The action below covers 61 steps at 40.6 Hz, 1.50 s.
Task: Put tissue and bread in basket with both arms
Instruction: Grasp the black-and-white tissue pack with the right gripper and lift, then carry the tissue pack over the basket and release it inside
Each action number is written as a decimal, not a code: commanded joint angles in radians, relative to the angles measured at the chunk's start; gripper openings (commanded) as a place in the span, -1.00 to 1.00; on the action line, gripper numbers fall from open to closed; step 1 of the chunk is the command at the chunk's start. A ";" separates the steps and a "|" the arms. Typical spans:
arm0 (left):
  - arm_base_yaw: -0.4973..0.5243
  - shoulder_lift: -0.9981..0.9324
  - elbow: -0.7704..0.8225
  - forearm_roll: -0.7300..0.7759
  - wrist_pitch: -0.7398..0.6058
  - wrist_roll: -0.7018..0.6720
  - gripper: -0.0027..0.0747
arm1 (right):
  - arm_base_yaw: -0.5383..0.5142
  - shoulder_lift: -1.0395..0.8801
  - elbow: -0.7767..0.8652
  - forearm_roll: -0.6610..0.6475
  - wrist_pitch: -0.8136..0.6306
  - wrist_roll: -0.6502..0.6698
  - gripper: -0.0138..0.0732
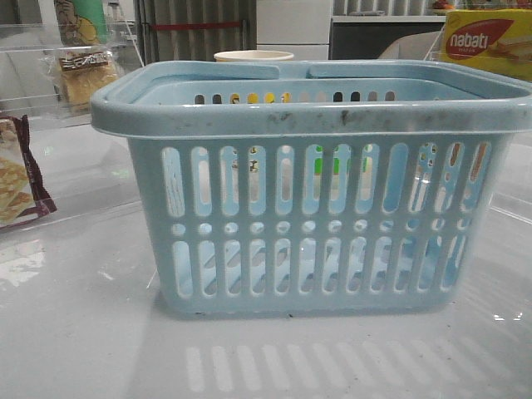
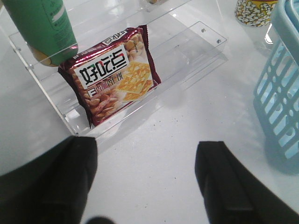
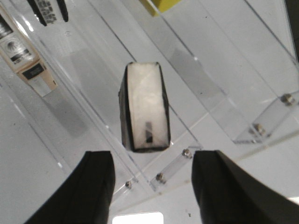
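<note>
The light-blue slotted basket [image 1: 316,224] stands mid-table and looks empty; its side shows in the left wrist view [image 2: 280,93]. The bread [image 1: 83,76], golden-brown in a clear wrapper with a dark label strip, stands in the clear rack at the far left back. The tissue [image 3: 145,109], a small black pack with a pale face, stands in a clear acrylic rack just ahead of my right gripper [image 3: 152,186], which is open and empty. My left gripper [image 2: 145,179] is open and empty above the white table, short of a maroon-edged snack packet [image 2: 114,74]. Neither gripper shows in the front view.
A green bottle [image 2: 44,28] hangs over the clear rack [image 2: 196,44] holding the snack packet. A printed cup [image 2: 254,11] stands beside the basket. A yellow nabati box [image 1: 486,41] is at the back right. A beige pack [image 3: 25,60] is near the tissue.
</note>
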 commanded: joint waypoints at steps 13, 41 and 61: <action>-0.001 0.002 -0.029 -0.005 -0.075 -0.009 0.38 | -0.008 0.012 -0.039 -0.031 -0.160 -0.001 0.06; -0.001 0.002 -0.029 -0.005 -0.075 -0.009 0.38 | 0.170 -0.410 -0.049 0.044 0.048 -0.001 -0.19; -0.001 0.002 -0.029 -0.005 -0.085 -0.009 0.38 | 0.613 -0.544 0.169 0.222 -0.020 -0.001 -0.19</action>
